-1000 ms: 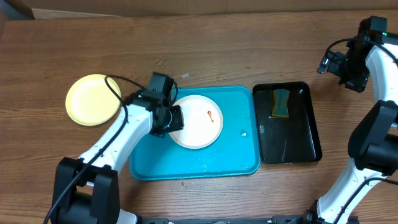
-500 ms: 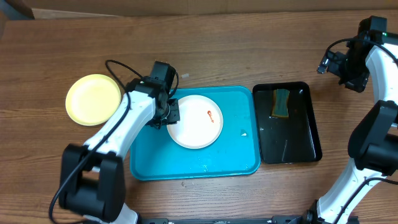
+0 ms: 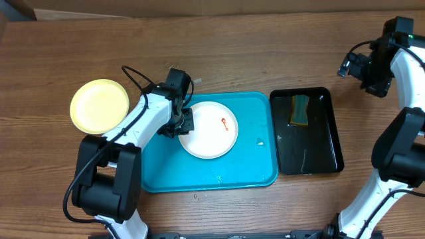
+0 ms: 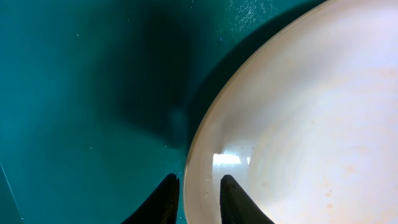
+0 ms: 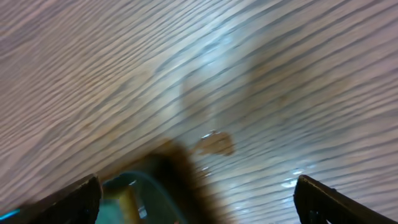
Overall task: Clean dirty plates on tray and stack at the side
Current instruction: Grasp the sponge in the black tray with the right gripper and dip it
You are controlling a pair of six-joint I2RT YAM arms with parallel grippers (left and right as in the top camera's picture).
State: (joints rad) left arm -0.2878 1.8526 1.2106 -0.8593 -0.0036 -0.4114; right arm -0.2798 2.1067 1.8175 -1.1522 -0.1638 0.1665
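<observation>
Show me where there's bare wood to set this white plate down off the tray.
Free: the wooden table strip beyond the turquoise rectangular plastic tray and black rectangular tray; the narrow front strip before both. Crowded: between the round pale yellow plate and the turquoise tray, where the left arm crosses to the round white plastic plate.

Holds left gripper low, jaws narrowly apart; hangs right gripper near table's far right corner, jaws wide.
</observation>
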